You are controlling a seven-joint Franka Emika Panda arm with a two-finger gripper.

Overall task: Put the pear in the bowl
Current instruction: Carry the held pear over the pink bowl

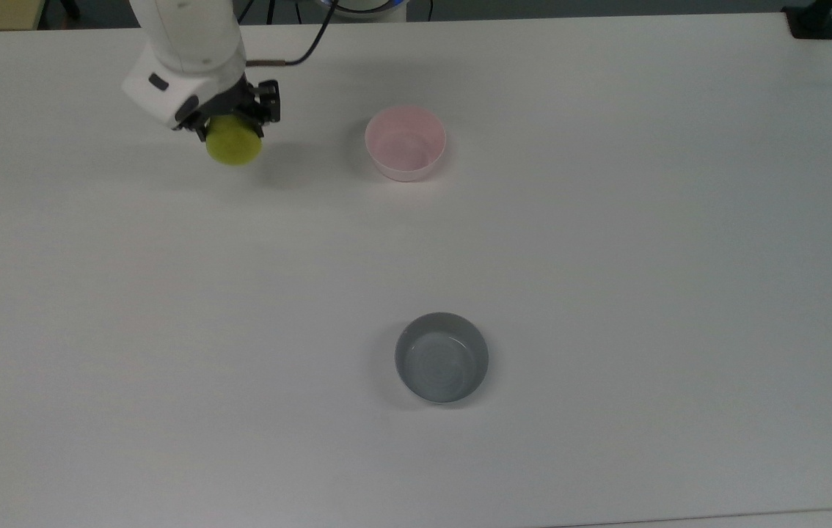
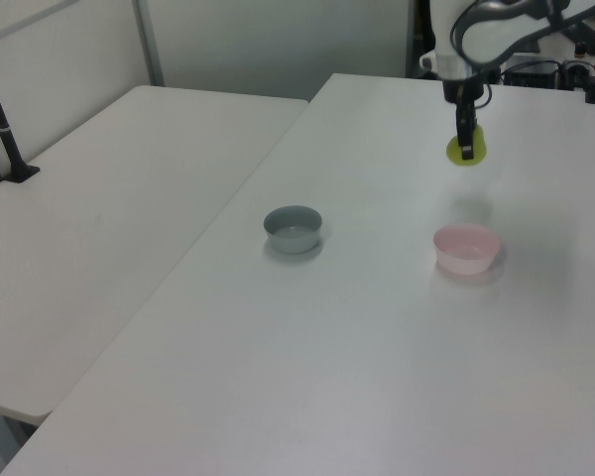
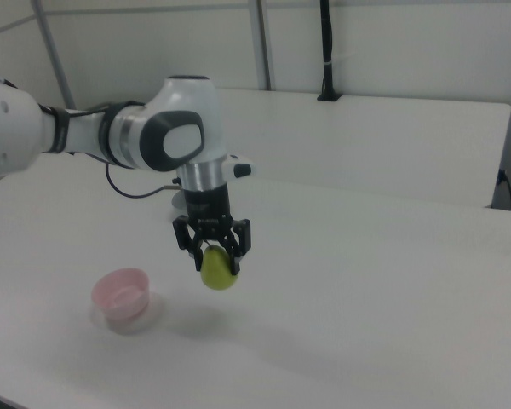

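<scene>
Where the top view looks down on the white table (image 1: 607,220), the gripper (image 1: 234,123) is pinching the pear (image 1: 233,144) from above, well to the top view's left of the pink bowl (image 1: 406,143); a grey bowl (image 1: 442,357) stands far off toward the near edge. In the left view, the pear (image 2: 467,150) hangs clear of the table under the gripper (image 2: 465,139), a faint shadow below it, with the pink bowl (image 2: 467,248) nearer the camera and the grey bowl (image 2: 294,228) apart on the left view's left. In the right view, the fingers (image 3: 236,241) clamp the pear's upper part (image 3: 218,271), airborne, the pink bowl (image 3: 123,296) lower on the right view's left. Judgement: the grasp and lift are done and the carry is in hand; the next move calls for travel sideways over the pink bowl, a descent and a release.
</scene>
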